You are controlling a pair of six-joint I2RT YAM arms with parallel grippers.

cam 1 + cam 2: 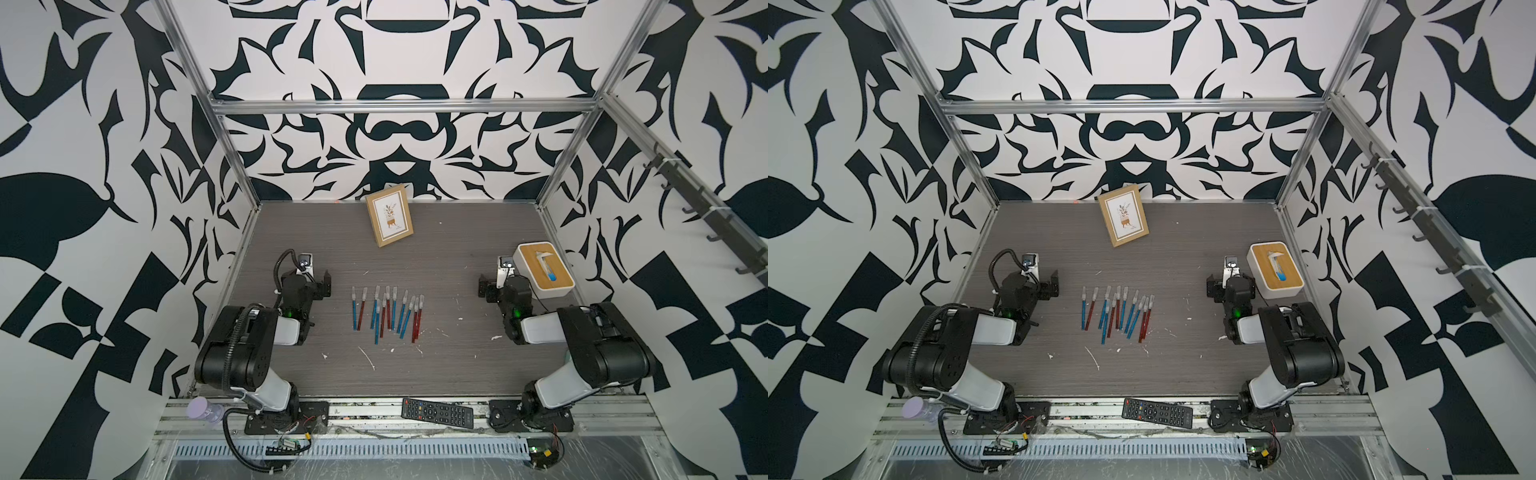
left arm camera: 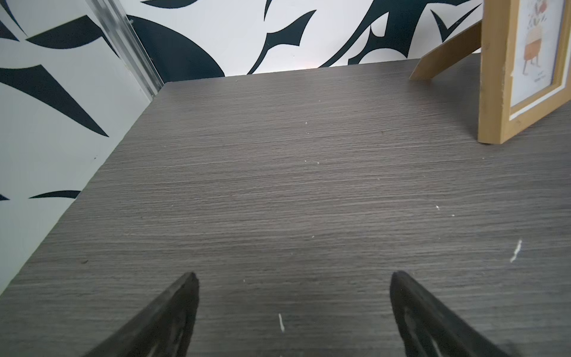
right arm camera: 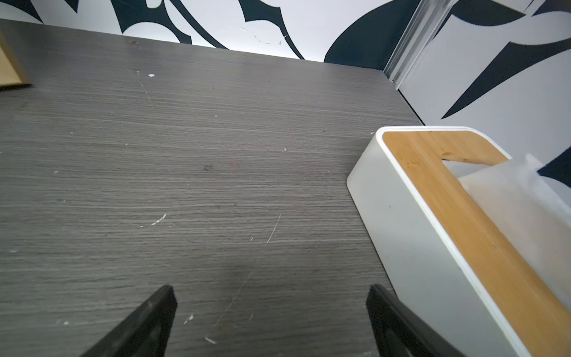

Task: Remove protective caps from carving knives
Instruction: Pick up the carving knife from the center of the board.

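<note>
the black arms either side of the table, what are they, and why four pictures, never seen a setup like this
It is a robot with two arms mounted on a rail at the near edge of a grey table. Two pictures look down on everything from overhead. The other two come from a camera on each arm's wrist, looking past its pincers. The left gripper and right gripper are both open, holding nothing, low over the table. In the middle lie about a dozen carving knives, blue and red, with whitish protective caps on their far tips. Also there: a picture frame at the back, a tissue box by the right arm, and a remote control on the rail.
</note>
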